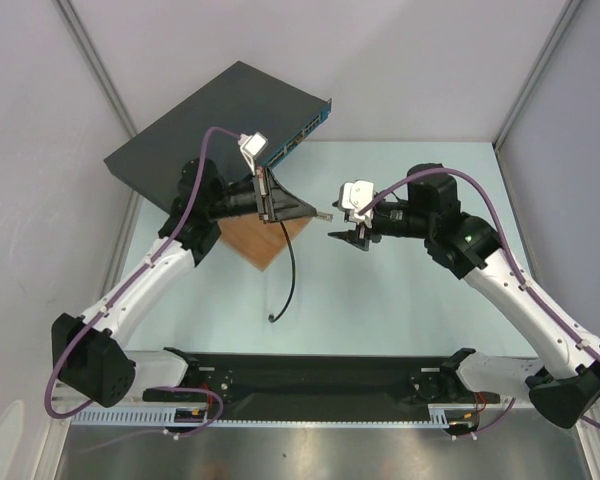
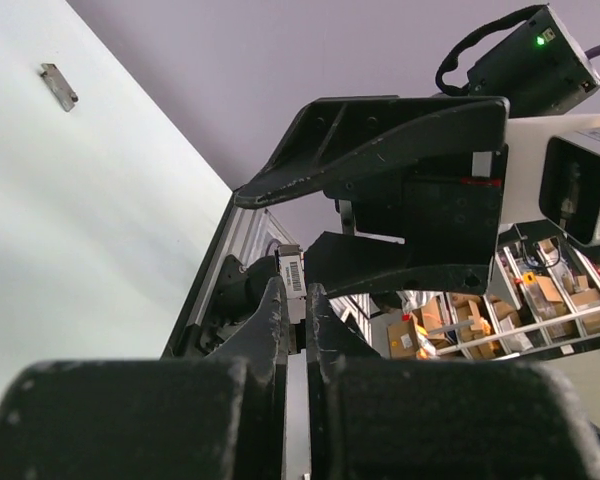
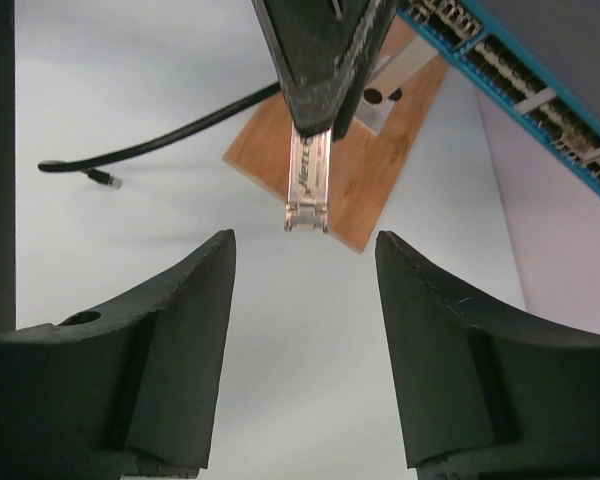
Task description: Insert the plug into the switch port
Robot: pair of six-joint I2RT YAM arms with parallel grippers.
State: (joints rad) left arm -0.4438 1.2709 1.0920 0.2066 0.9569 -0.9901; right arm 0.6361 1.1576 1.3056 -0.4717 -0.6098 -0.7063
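Observation:
My left gripper [image 1: 310, 210] is shut on the plug [image 1: 324, 214], a slim silver metal module that sticks out of its fingertips toward the right arm. The plug also shows in the right wrist view [image 3: 308, 190], hanging from the left fingers [image 3: 320, 60]. My right gripper [image 1: 337, 221] is open and empty, its jaws facing the plug's tip a short way off [image 3: 302, 240]. The switch [image 1: 215, 125] lies at the back left with a dark grey top. Its teal front face with sockets [image 3: 525, 85] points right. In the left wrist view the plug [image 2: 292, 272] sits between the shut fingers.
A brown wooden board [image 1: 265, 238] with a small metal block [image 3: 380, 105] lies below the left gripper, in front of the switch. A black cable [image 1: 291, 268] trails from there to a loose end [image 1: 273, 318] on the pale table [image 1: 380, 310]. White walls enclose the table.

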